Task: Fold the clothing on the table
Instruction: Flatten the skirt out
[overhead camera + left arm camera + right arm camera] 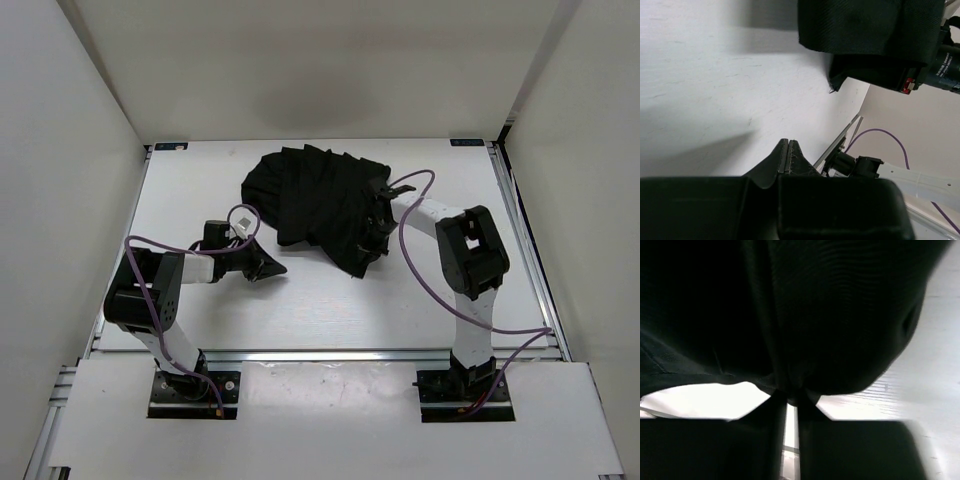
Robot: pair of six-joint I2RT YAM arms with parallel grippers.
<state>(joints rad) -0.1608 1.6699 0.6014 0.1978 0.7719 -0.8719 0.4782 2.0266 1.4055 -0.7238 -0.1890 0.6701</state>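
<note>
A: On the table point(330, 310), far half, the clothing point(315, 200) lies bunched.
B: Claws?
A: Right gripper point(378, 222) at its right edge, pinching fabric. Left gripper point(272, 268) pressed together, empty, just beside the near-left hem.

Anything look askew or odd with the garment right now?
The pleated black fabric garment lies bunched and crooked at the far side of the white table, its right edge pinched by the right end effector. No damage visible.

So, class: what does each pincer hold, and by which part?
Right pincer pinches the clothing at its right edge; left pincer is shut, empty.
</note>
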